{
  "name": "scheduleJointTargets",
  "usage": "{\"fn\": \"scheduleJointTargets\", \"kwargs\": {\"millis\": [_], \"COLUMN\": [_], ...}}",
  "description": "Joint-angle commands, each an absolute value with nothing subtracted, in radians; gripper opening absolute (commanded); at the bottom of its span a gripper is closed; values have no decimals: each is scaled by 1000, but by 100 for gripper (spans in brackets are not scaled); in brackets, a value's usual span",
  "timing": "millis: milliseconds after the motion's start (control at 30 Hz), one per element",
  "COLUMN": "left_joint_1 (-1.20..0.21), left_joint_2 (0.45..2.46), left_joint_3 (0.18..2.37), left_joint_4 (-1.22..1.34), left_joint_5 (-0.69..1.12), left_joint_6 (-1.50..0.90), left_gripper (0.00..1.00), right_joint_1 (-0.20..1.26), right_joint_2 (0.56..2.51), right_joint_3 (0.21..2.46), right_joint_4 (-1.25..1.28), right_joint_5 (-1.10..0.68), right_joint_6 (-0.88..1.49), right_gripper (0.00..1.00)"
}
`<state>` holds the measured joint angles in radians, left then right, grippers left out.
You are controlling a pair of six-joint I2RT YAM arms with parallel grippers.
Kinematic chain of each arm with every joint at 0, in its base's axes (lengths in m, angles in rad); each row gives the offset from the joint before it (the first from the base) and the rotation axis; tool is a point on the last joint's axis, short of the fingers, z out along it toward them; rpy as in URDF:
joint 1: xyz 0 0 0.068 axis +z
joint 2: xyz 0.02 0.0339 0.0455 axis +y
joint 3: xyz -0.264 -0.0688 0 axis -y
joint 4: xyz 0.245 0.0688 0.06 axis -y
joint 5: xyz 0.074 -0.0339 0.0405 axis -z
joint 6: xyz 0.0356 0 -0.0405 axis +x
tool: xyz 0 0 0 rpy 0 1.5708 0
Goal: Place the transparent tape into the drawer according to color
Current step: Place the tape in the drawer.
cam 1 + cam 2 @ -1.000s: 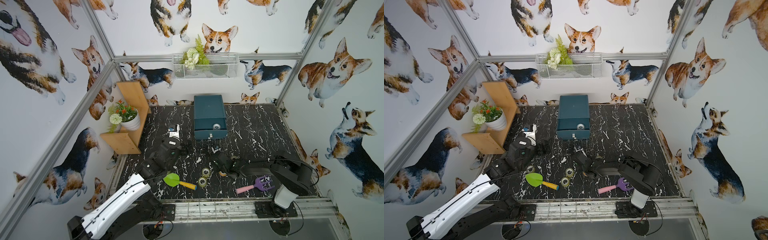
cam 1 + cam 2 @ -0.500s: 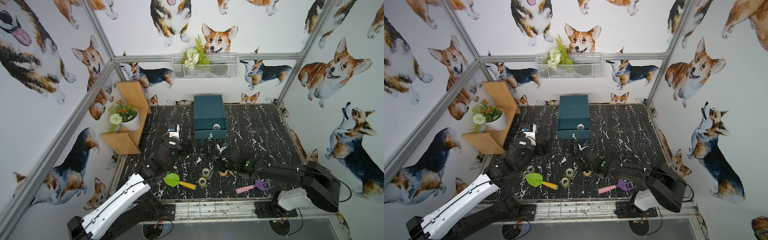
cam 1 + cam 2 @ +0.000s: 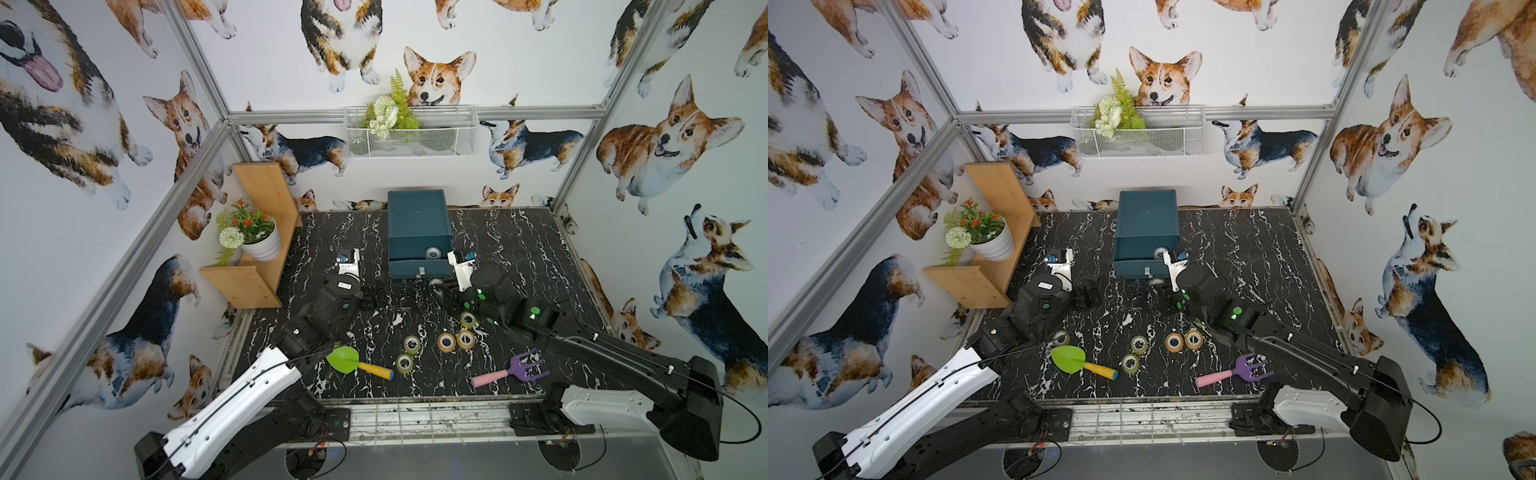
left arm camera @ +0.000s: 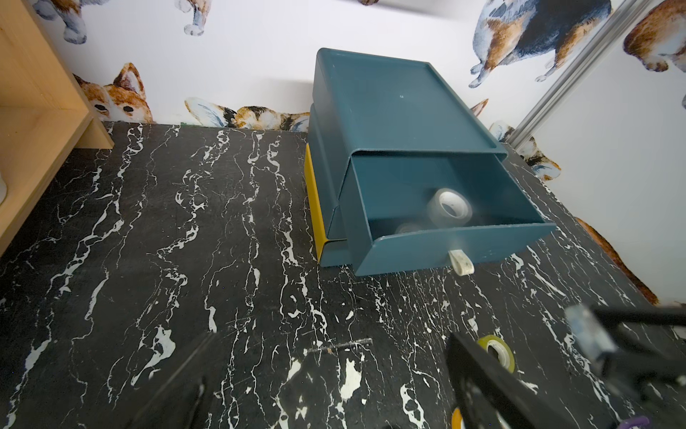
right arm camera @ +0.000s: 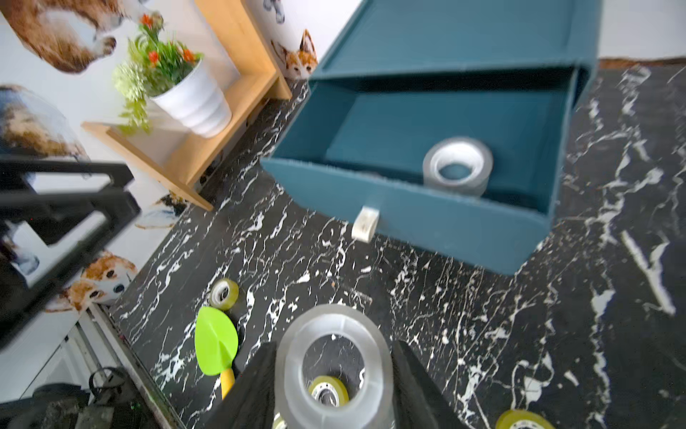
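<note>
Two arms reach over the black marble worktop (image 3: pixel 519 249). The right gripper (image 5: pixel 334 390) is clamped on one clear tape roll (image 5: pixel 293 356), held up just in front of the open teal drawer (image 5: pixel 445 219). One second clear roll (image 5: pixel 458 165) lies inside that drawer.

Loose on the worktop I count three yellow-green rolls (image 3: pixel 411 344) around the middle. A fourth yellow-green roll (image 3: pixel 1061 337) sits beside the one green scoop (image 3: pixel 343 359). Two orange rolls (image 3: pixel 446 341) lie side by side. One purple fork (image 3: pixel 528 368) lies near the front edge.

The left gripper (image 3: pixel 1087 293) hangs with its jaws wide apart.
</note>
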<state>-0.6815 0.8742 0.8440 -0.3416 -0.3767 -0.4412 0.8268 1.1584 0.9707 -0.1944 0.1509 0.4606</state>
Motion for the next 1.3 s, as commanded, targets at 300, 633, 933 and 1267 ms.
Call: {"fn": "scheduleJointTargets", "kwargs": {"millis": [300,633,933,1267], "left_joint_1": [-681,-681,-681,-681], "left_joint_2": [870,862,867,880], "left_joint_3": [848,849,850,857], "left_joint_4": [-347,-347,-345,-347], "left_joint_5": [-379,-373,-372,-372], "left_joint_6": [-436,-434,-432,-431], "left_gripper": [99,100,100,99], "right_joint_1": [705,699,689,689], "right_joint_2": [1497,1608,1683,1615], "right_joint_3": [1352,1433,1497,1522], "right_joint_4": [-285,-349,-365,-348], "right_joint_5": [193,134,124,124], "right_joint_6": [312,287,267,273], "right_gripper": [50,51,58,67]}}
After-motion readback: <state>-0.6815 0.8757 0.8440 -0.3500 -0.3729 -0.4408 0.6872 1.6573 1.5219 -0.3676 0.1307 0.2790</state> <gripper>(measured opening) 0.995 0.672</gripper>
